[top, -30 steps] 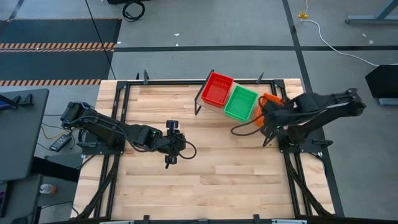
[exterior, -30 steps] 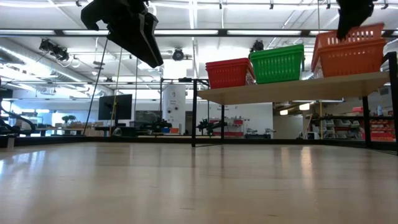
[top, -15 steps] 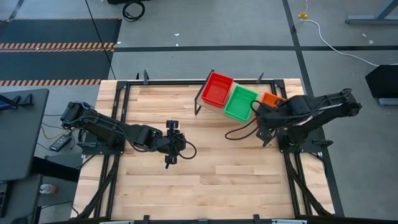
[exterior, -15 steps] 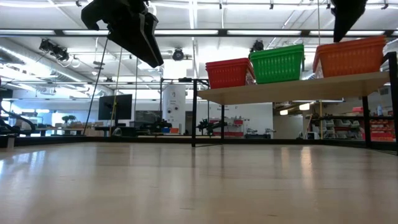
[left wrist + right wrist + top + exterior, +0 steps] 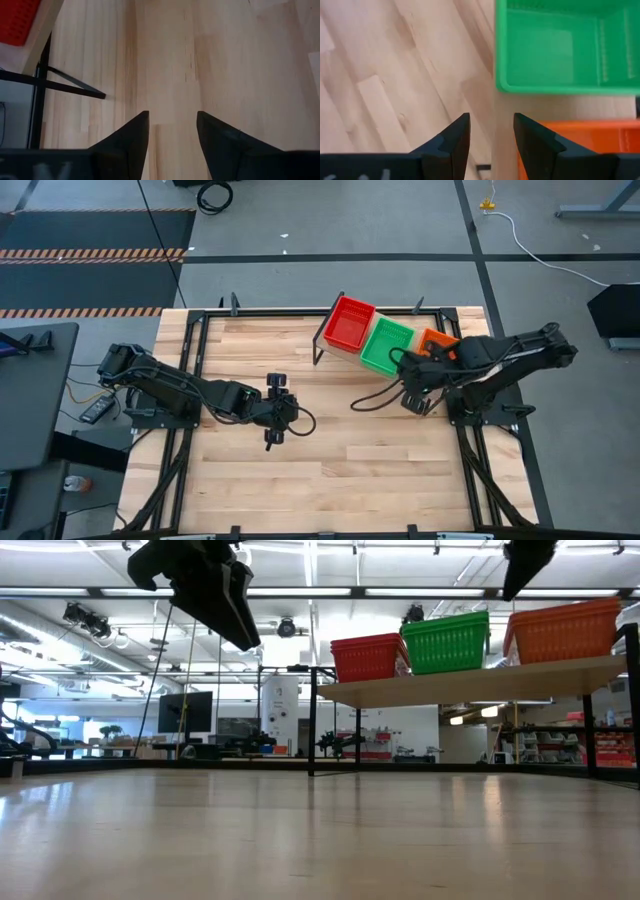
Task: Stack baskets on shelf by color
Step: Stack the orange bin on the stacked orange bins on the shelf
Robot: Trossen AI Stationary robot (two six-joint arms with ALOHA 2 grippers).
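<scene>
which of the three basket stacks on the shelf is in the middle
The green baskets sit in the middle of the shelf, with the red baskets on one side and the orange baskets on the other.

Empty parted gripper (image 5: 491, 131), green basket (image 5: 560, 47), orange basket (image 5: 580, 142), shelf (image 5: 560, 106)

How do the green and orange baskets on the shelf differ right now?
The green basket sits in the middle of the shelf, between the red basket and the orange basket; the orange one is at the end nearest the right arm. From above, green is mostly in view, while orange is mostly hidden under that arm. Both rest upright on the shelf and look alike in shape.
</scene>
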